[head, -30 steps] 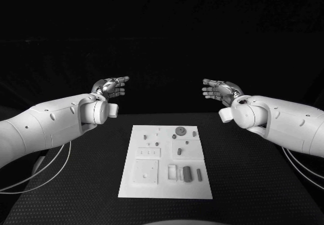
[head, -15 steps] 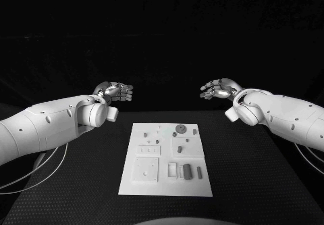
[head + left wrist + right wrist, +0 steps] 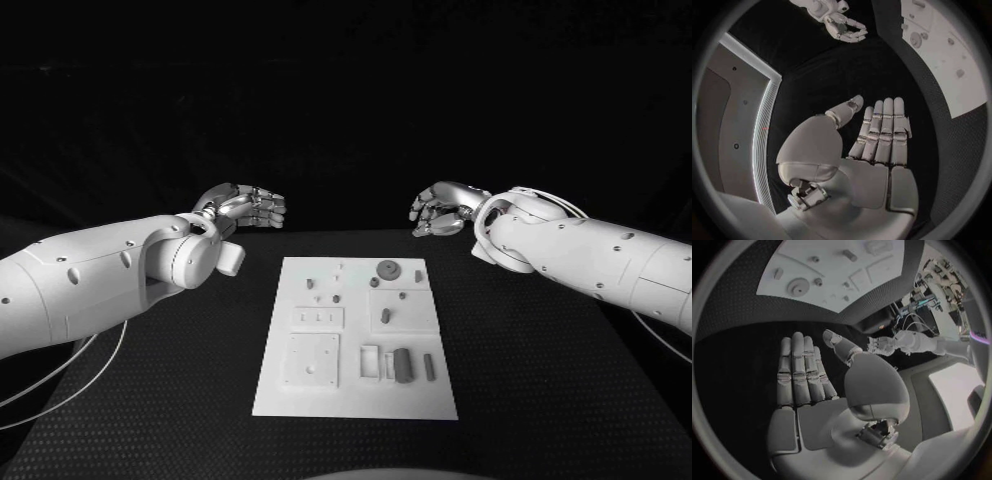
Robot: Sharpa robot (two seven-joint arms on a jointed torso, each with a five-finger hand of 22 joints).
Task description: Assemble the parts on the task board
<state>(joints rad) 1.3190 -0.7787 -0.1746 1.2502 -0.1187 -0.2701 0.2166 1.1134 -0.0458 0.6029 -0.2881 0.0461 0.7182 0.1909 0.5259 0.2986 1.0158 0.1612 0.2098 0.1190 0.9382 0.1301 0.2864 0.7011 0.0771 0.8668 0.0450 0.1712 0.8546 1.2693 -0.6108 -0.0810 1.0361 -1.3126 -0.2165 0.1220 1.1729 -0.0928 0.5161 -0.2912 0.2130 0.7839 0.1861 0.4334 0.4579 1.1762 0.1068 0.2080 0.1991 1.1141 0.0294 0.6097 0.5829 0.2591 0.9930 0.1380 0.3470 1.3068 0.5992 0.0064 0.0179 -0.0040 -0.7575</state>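
I have both hands up beyond the far edge of the task board, and neither touches anything. My left hand is empty, fingers partly curled side by side; my right hand is equally empty and still closing. The board lies in the middle of the black table, with a round disc part near its far end and oblong parts standing near its close end. I judge assembly hasn't started: this is the approach step. Next I need to bring 1 hand down over a chosen part, fingers spread for a pinch.
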